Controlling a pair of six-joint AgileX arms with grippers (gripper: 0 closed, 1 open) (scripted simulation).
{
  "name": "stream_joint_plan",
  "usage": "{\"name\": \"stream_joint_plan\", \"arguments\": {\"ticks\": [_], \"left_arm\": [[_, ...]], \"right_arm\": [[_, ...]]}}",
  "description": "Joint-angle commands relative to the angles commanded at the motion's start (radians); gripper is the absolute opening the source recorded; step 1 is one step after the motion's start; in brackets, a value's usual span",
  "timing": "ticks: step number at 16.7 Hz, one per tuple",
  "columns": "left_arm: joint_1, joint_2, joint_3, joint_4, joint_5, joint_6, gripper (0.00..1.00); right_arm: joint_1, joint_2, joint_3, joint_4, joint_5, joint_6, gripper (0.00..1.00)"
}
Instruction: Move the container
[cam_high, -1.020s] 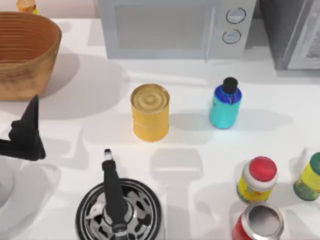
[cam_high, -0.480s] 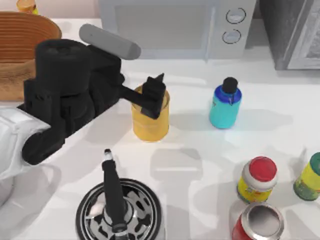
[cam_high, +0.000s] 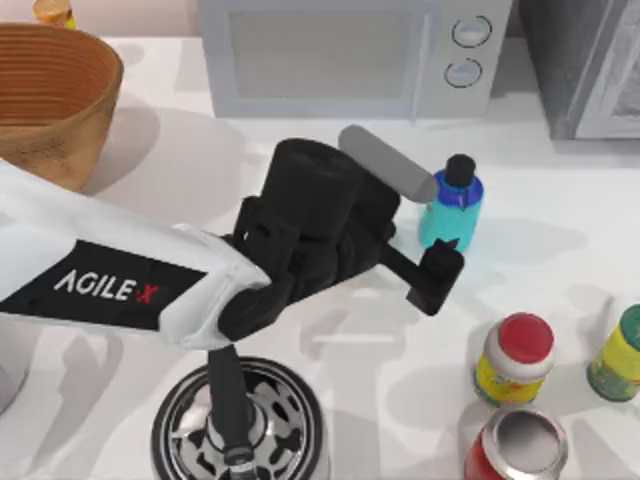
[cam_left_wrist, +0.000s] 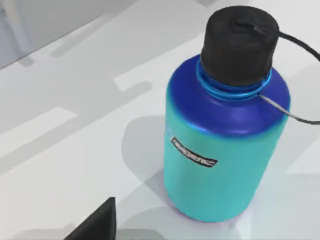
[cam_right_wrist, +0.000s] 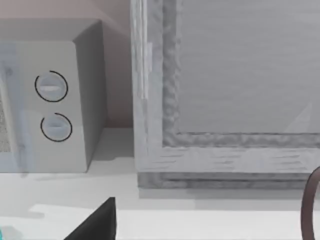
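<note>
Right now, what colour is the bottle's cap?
Black. The cap tops the teal bottle, seen best in the left wrist view.

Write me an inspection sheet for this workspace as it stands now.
Surface: white table, shadows across it.
Job's things: container, upright, black cap on, standing in front of the microwave.
Clutter: red-lidded jar, red can, green-capped bottle, basket, black-and-white round object.
Grippers: left pincer reached across beside the container, one finger visible, not gripping it.
Cables: thin black tether from the container's cap.
Surroundings: grey appliance right of the microwave.
</note>
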Motion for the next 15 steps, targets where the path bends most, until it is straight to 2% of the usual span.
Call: {"name": "stream_joint_plan", "arguments": {"ticks": [7,11,15], "left_arm": [[0.0,0.006,0.007,-0.011,-0.001,0.0,1.0],[-0.016,0.048,0.109,-0.064,-0.011,-0.006,1.0],[-0.026,0.187,0.248,-0.069,-0.019,-0.011,1.0]], "right_arm": [[0.0,0.0,0.0,0.0,0.0,0.0,1.0],[0.0,0.0,0.0,0.0,0.0,0.0,1.0],[0.0,0.0,0.0,0.0,0.0,0.0,1.0]]}}
